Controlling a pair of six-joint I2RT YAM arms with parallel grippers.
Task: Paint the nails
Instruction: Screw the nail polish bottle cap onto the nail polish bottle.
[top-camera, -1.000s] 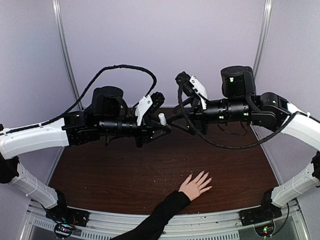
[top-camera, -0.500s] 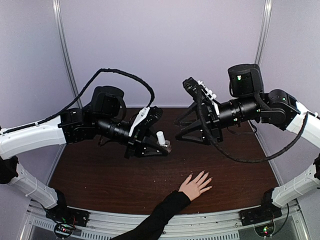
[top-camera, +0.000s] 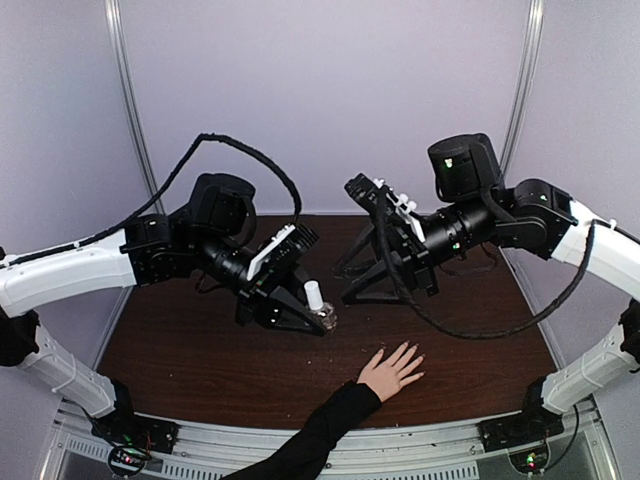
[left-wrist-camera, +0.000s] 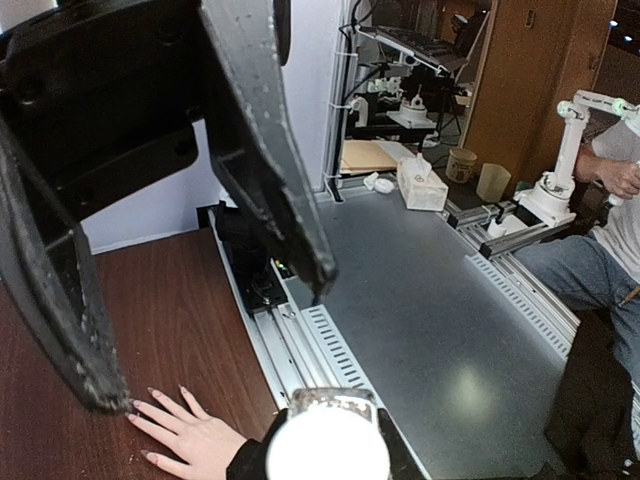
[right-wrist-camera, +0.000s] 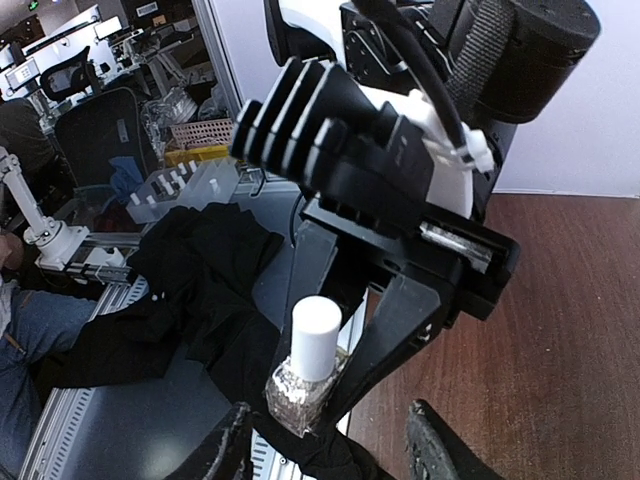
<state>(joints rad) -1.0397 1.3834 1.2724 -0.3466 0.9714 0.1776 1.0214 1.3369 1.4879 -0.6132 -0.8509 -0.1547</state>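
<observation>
A light-skinned hand (top-camera: 390, 372) with a black sleeve lies flat on the brown table, fingers spread. Its pale nails (top-camera: 411, 350) tip the fingers and also show in the left wrist view (left-wrist-camera: 151, 392). My left gripper (top-camera: 318, 318) is shut on a small clear glass bottle (top-camera: 322, 317) with a white cap (top-camera: 313, 294), held above the table left of the hand. The bottle shows in the left wrist view (left-wrist-camera: 328, 440) and the right wrist view (right-wrist-camera: 310, 372). My right gripper (top-camera: 342, 287) is open and empty, just right of the bottle, its jaws pointing at the cap.
The brown table (top-camera: 200, 350) ends at a metal rail (top-camera: 420, 445) along the near edge. The right gripper's fingers (left-wrist-camera: 270, 150) loom large in the left wrist view. A black cloth (right-wrist-camera: 190, 270) lies beyond the table edge.
My left gripper has carried the bottle nearer the hand. My right gripper has swung toward the near edge. The hand has not moved.
</observation>
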